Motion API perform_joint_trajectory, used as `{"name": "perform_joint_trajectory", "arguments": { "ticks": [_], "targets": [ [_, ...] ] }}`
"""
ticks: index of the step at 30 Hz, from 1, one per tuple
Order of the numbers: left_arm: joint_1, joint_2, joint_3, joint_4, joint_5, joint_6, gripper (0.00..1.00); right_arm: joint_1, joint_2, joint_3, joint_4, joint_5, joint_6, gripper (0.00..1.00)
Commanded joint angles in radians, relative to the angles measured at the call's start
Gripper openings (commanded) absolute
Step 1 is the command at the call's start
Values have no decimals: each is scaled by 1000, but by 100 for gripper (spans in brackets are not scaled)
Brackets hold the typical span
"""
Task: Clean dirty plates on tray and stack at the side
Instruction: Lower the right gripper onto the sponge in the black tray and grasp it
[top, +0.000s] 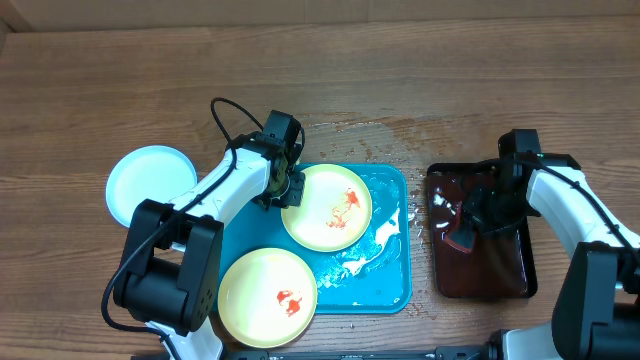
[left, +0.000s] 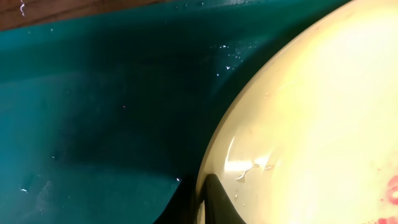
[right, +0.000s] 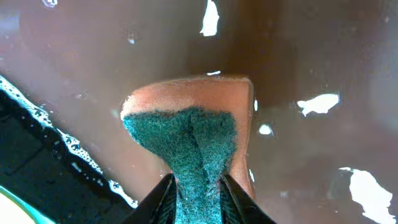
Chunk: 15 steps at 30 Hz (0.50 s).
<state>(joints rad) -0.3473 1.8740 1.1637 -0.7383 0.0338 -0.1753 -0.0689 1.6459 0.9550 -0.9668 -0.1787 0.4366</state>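
Left wrist view first, Ben. What is right at the black finger (left: 216, 200)?

Ben: The edge of a yellow plate (left: 311, 124). The left gripper (top: 291, 187) is closed tight and pinches that edge. The plate has little wet drops near the finger and a bit of red farther out.

Ana: And under it?

Ben: The blue tray (left: 106, 112), wet and shiny. From overhead, the plate lies in the back part of the tray, with a red smear in its middle. White foam (top: 385, 235) lies past the plate on the tray floor. A second yellow plate (top: 267, 297) is farther from the gripper, at the tray's front corner. It hangs over the rim and has a red smear too. The pale blue plate (top: 150, 185) is off the tray, on the wooden table (top: 100, 80), on the far side of the arm.

Ana: And the right gripper (right: 198, 186)?

Ben: Its fingers are partly closed and squeeze a sponge (right: 186, 118). The green rough side faces the camera and the orange part is behind it. Brown water (right: 311, 50) is all around the sponge. I cannot tell if they touch. Bubbles (right: 68, 146) line the black rim (right: 31, 180). The water is in the dark tray (top: 480, 280), just beside the blue tray and not touching it.
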Motion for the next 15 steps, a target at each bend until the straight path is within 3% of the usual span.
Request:
{"name": "perform_joint_trajectory", "arguments": {
  "ticks": [1,4,9,15],
  "targets": [
    [-6,35,-24,6,-30,23,4,0,-6,-14,16,2,-18,26],
    [-6,35,-24,6,-30,23,4,0,-6,-42,41,-1,-18,24],
    [-7,35,-24,6,-29,23,4,0,-6,-60,72,-10,-18,4],
    [-6,35,-24,6,9,23,4,0,-8,-24,70,-42,-77,4]
  ]
}}
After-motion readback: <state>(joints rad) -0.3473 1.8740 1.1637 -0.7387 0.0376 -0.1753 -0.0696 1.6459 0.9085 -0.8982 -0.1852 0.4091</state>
